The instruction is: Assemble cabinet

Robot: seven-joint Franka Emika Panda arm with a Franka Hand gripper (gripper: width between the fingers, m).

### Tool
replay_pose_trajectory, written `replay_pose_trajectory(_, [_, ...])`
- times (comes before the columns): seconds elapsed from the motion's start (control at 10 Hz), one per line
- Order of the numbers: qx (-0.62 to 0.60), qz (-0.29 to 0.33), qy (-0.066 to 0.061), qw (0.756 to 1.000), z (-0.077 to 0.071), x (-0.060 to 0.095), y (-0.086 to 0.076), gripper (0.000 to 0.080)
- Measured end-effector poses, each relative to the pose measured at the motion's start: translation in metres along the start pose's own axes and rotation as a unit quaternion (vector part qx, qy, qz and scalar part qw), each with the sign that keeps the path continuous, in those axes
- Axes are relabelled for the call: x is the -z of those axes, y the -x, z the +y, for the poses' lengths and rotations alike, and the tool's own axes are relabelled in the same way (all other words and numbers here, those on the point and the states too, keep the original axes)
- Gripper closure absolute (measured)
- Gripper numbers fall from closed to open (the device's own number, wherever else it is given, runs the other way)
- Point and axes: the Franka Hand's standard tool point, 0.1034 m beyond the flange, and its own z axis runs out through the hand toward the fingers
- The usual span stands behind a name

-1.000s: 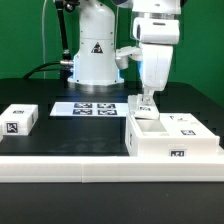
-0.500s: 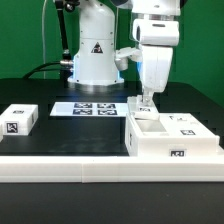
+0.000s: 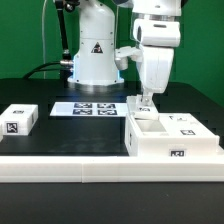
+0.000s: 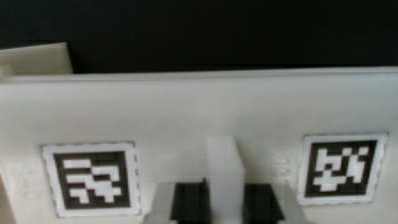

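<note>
Where tagged, separate white piece's ridge between jaws

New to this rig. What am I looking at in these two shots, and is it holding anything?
It is a white robot arm at a black table. The exterior view comes from a camera off the arm. The wrist view comes from a camera on the wrist, just behind the end effector.

On the table are:
- the cabinet, a big white box with tags
- a small tagged white block
- the flat marker board
- a long white rail in front

In the wrist view the dark fingers stand either side of a thin ridge on a separate tagged white piece. They clamp it.
</note>
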Motion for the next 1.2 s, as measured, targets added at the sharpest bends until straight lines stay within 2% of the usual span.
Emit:
replay_pose_trajectory(0.2, [0.012,-0.003,-0.005,1.0,-0.0005,0.0001,0.001,0.0729])
replay_pose_trajectory(0.7, [0.012,-0.003,-0.004,1.0,-0.0006,0.0005,0.001,0.0729])
replay_pose_trajectory(1.0, [0.023,-0.013,-0.022,0.999,-0.0001,0.0026,0.0027,0.0729])
replay_pose_trajectory(1.2, [0.023,-0.013,-0.021,0.999,-0.0003,0.0027,0.0028,0.0729])
